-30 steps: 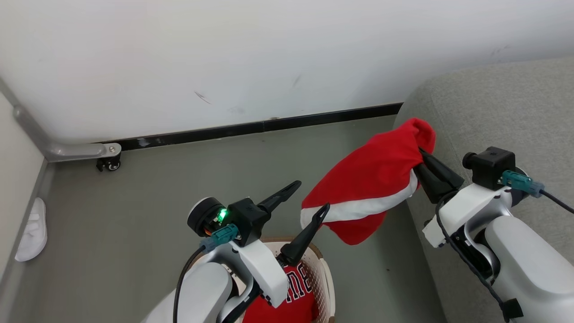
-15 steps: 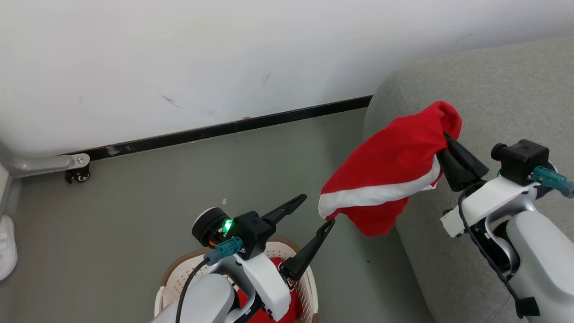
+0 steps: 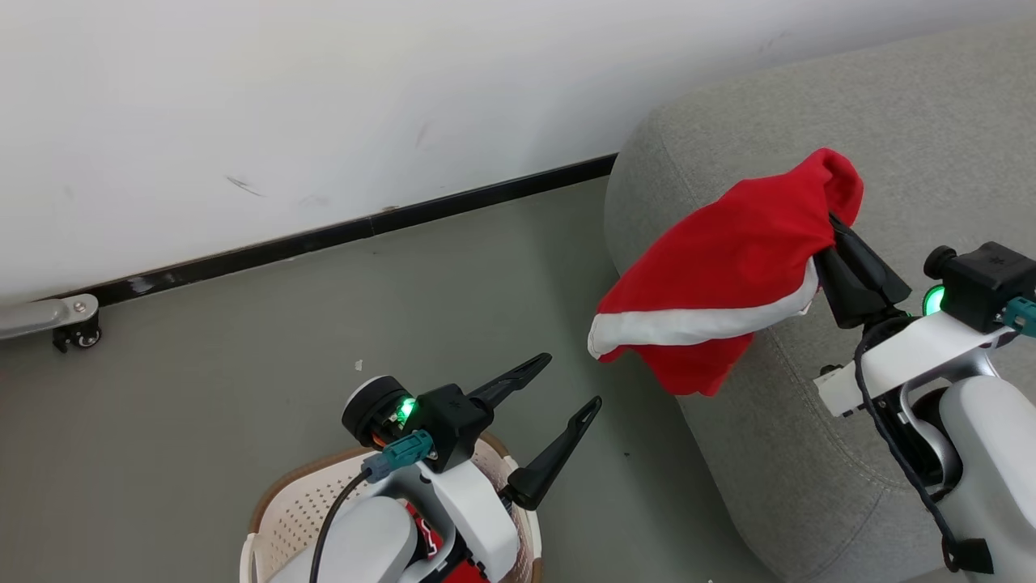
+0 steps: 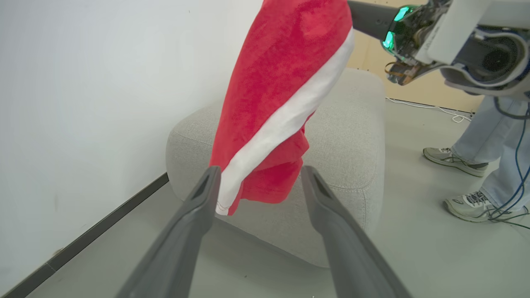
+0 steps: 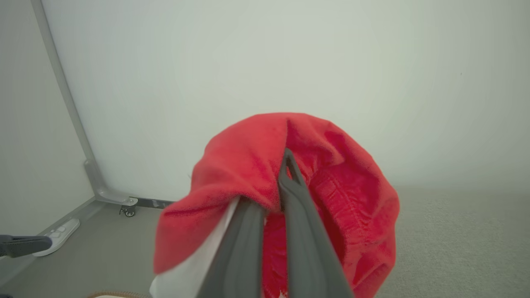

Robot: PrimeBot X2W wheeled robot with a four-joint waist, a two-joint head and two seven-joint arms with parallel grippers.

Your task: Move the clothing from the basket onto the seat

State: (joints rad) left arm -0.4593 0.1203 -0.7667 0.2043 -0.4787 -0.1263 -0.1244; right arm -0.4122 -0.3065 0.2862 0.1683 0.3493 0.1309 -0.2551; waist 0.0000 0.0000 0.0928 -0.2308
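The red shorts [image 3: 728, 267] with a white stripe hang from my right gripper [image 3: 834, 235], which is shut on them above the left end of the grey seat [image 3: 890, 146]. In the right wrist view the shorts [image 5: 248, 165] drape over my closed fingers [image 5: 290, 194]. My left gripper [image 3: 566, 385] is open and empty over the floor, just beyond the cream basket [image 3: 299, 510]. A bit of the red jersey [image 3: 429, 542] peeks out in the basket under my left forearm. In the left wrist view the shorts [image 4: 281, 91] dangle in front of the seat [image 4: 352, 136], past my open fingers [image 4: 190, 219].
A white wall with a black baseboard [image 3: 324, 235] runs behind. A grey metal leg with a caster [image 3: 73, 332] sits at the far left. A person's legs and sneakers [image 4: 468, 161] stand beyond the seat. A white slipper-like object [image 5: 58, 236] lies by the wall.
The camera has turned right, so the seat fills more of the picture and the basket sits lower left. My right gripper has carried the shorts further over the seat. The left gripper stays open.
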